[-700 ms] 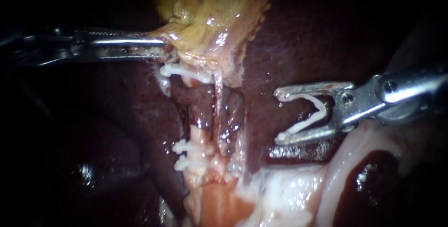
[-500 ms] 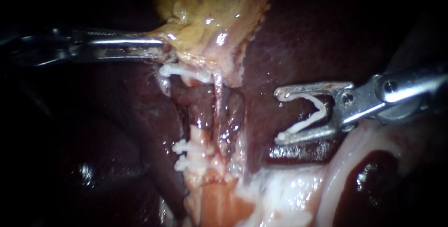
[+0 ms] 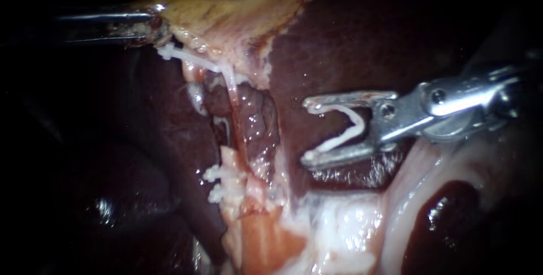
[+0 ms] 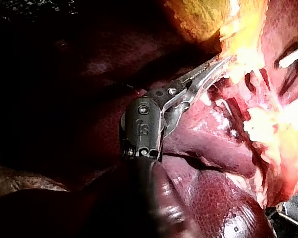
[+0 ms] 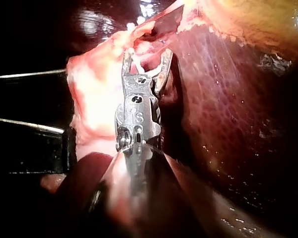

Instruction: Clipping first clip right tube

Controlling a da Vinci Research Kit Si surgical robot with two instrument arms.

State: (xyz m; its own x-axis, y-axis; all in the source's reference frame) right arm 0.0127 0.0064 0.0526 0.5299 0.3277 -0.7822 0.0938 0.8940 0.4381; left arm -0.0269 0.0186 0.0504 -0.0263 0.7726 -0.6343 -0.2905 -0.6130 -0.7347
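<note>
Right of the exposed tubes, the right instrument [image 3: 308,130] stood well apart from the right tube [image 3: 233,105], its jaws spread and holding an unclosed white clip [image 3: 357,123] over the liver [image 3: 339,43]. The left instrument [image 3: 151,23] was clenched on the gallbladder [image 3: 226,3] edge, far left. The right tube showed no clip; placed clips [image 3: 218,181] sat just left of it. Judged early: approach, straddling and closing all remained.

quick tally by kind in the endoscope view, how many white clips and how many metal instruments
white plastic clips closed on tissue: 3
open white plastic clip held in the right instrument: 1
slender metal instruments: 2, the left instrument and the right one
total: 6
</note>
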